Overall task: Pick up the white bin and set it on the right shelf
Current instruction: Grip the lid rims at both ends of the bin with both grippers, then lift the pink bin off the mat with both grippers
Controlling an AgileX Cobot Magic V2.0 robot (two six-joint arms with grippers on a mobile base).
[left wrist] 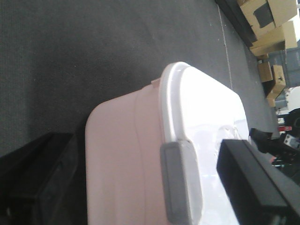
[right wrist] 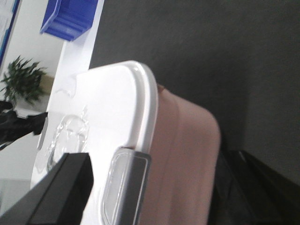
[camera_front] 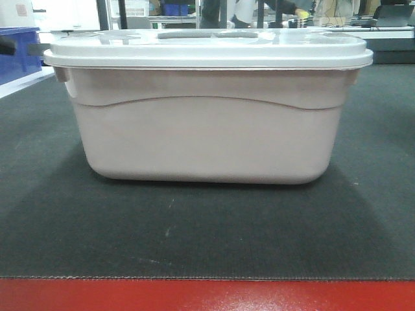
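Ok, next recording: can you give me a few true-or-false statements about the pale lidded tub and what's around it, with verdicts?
1. The large pale pinkish-white plastic tub has its flat white lid on. True.
2. The tub stands on bare red tabletop. False: it stands on a dark grey mat; the red table edge lies in front of the mat.
3. A blue bin is stacked on the lid. False: the blue open plastic bin stands in the background, at the left of the front view.
4. A grey latch sits at the lid rim in the left wrist view, and another grey latch in the right wrist view. True.
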